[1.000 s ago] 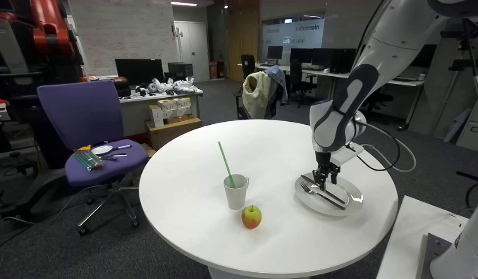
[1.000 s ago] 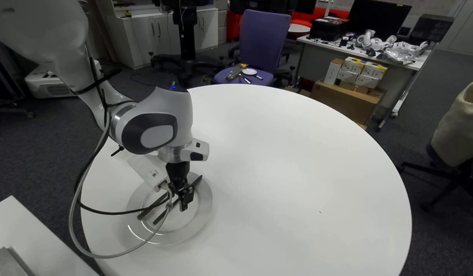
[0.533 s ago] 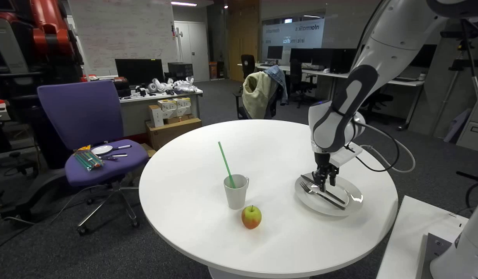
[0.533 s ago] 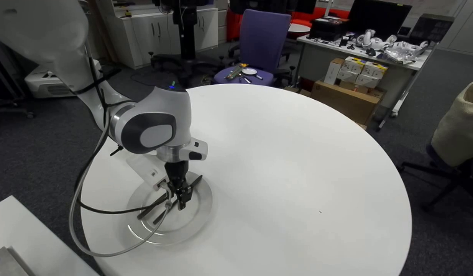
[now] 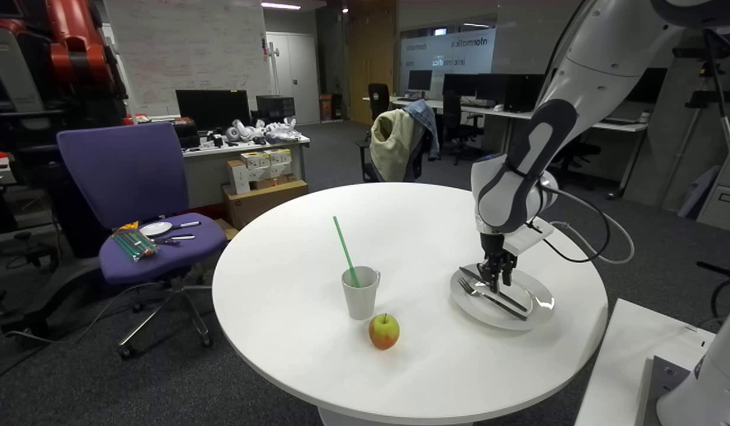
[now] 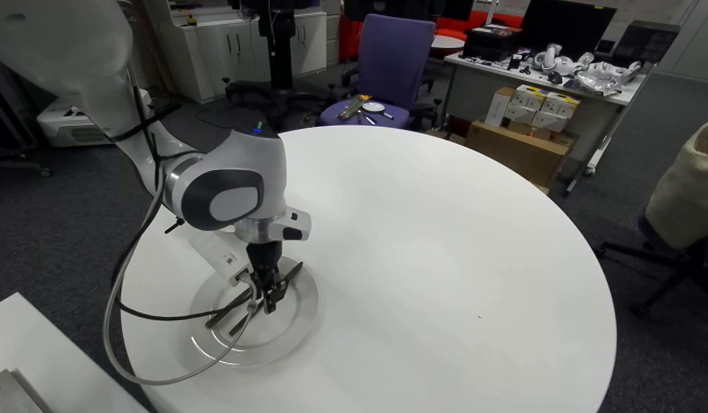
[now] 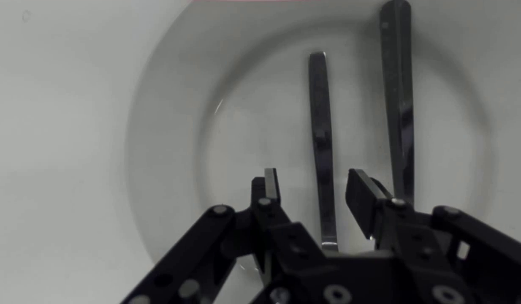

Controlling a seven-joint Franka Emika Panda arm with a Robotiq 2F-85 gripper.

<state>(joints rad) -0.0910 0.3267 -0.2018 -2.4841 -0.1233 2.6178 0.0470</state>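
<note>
So the knife is lying on the plate, handle toward 12 o'clock in the wrist view, and the gripper straddles it, jaws apart, gap on each side. The fork is at about 2 o'clock, crowding one jaw; can't tell if they touch. Its pronged end only shows in an exterior view, where a mug with a straw sits at the plate's 9, apple at the mug's 5. In an exterior view the arm hides both.
</note>
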